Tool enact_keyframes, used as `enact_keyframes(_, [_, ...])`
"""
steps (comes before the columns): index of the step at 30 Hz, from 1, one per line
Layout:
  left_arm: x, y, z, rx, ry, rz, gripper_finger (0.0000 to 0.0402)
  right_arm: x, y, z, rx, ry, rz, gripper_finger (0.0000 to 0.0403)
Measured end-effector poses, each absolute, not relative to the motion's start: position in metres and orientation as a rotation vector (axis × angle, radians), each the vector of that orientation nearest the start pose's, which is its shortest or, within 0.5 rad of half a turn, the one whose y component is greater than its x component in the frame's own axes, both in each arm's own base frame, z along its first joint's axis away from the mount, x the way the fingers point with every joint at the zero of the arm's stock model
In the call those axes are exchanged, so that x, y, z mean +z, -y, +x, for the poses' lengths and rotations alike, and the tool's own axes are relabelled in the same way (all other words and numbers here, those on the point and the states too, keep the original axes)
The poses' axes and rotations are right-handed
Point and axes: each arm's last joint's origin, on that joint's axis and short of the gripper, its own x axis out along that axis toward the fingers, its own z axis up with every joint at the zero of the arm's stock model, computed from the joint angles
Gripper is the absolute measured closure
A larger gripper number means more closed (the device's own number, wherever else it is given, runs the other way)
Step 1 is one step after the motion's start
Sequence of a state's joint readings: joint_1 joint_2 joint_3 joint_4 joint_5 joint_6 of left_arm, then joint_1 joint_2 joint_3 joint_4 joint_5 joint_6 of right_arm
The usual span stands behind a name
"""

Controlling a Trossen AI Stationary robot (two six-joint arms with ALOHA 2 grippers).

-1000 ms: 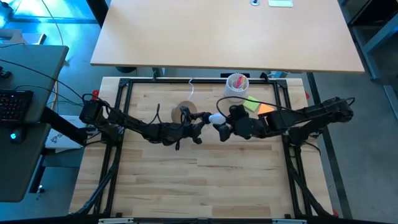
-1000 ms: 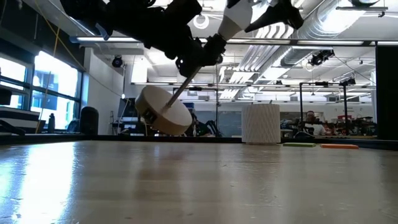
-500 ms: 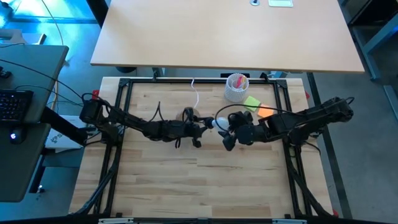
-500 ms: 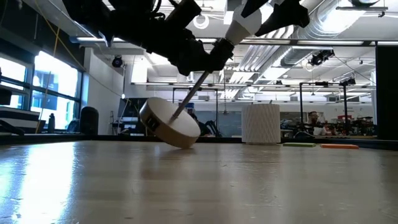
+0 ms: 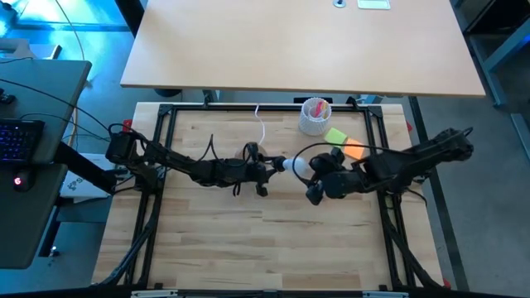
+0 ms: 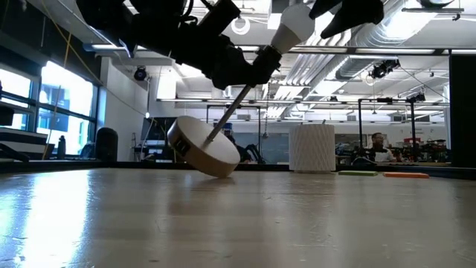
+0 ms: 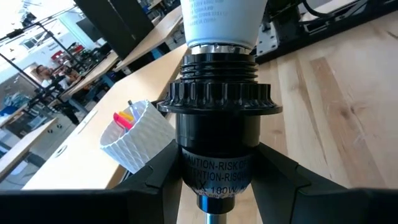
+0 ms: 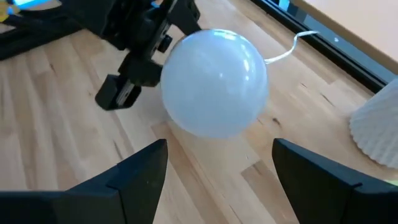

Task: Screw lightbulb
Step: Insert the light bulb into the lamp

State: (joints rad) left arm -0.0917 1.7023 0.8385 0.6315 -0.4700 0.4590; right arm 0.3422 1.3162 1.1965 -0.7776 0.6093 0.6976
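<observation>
At table centre, left gripper (image 5: 263,170) clamps the black socket (image 7: 217,146); right gripper (image 5: 317,184), fingers spread off the lightbulb (image 5: 296,165), sits at its 4 o'clock and should re-grip squarely before twisting.

Lightbulb (image 5: 292,164) sits in socket (image 7: 217,149), between both claws.

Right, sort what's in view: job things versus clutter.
Job: lightbulb, black socket gripped by the left gripper, wooden disc stand, open right gripper.
Lying about: white perforated cup, green pad, orange pad.
</observation>
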Motion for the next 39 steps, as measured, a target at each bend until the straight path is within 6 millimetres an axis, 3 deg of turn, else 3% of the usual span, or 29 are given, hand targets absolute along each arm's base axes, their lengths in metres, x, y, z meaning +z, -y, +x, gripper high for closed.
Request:
enact_keyframes(6, [0.196, 0.02, 0.35, 0.297, -0.307, 0.513, 0.026, 0.321, -0.087, 0.242, -0.391, -0.69, 0.099, 0.0118])
enact_keyframes(16, [0.19, 0.022, 0.35, 0.166, -0.343, 0.565, 0.026, 0.32, -0.129, 0.223, 0.046, -0.767, -0.653, 0.0119])
enact_keyframes(21, [0.184, 0.025, 0.348, 0.059, -0.377, 0.584, 0.026, 0.313, -0.141, 0.234, 0.157, -0.736, -1.014, 0.0119])
enact_keyframes(28, [0.183, 0.028, 0.348, -0.011, -0.372, 0.551, 0.026, 0.276, -0.149, 0.256, 0.169, -0.889, -1.394, 0.0119])
enact_keyframes(34, [0.183, 0.029, 0.348, -0.031, -0.366, 0.546, 0.026, 0.26, -0.152, 0.263, 0.117, -0.96, -1.511, 0.0119])
enact_keyframes(39, [0.183, 0.029, 0.348, -0.041, -0.36, 0.545, 0.026, 0.257, -0.15, 0.263, 0.085, -0.987, -1.545, 0.0119])
